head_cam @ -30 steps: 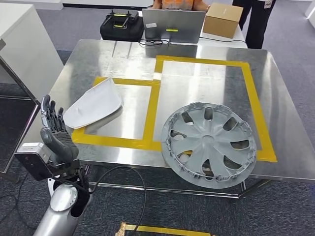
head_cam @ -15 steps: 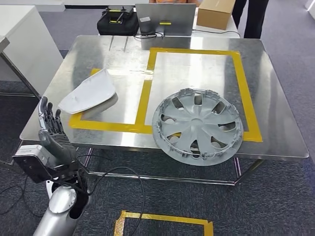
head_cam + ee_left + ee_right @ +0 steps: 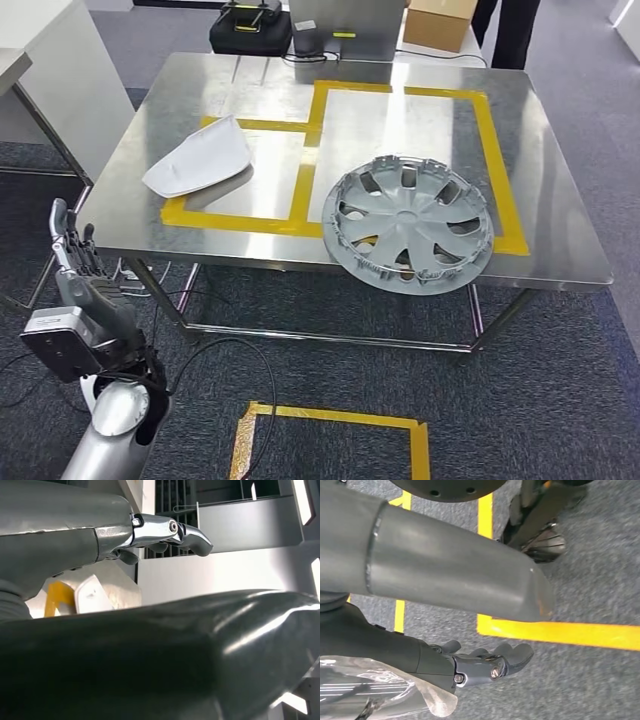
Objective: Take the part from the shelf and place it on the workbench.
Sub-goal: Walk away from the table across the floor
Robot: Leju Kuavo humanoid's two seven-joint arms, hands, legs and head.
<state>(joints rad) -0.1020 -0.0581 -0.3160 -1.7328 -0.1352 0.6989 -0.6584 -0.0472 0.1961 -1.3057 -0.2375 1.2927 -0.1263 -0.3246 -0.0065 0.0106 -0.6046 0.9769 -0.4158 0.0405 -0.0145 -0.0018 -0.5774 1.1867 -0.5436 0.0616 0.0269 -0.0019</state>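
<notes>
Left hand (image 3: 79, 275) was raised near the workbench's (image 3: 528, 130) near-left corner, fingers apart, holding nothing. Right hand (image 3: 486, 665) hung over carpet, fingers loosely extended, grasping nothing. Grey wheel cover (image 3: 408, 221) lay flat on the workbench, overhanging its near edge. White part (image 3: 199, 158) sat left of it, partly outside yellow tape.

White part (image 3: 198, 161) and grey hubcap (image 3: 408, 222) lie on workbench (image 3: 555, 215).
</notes>
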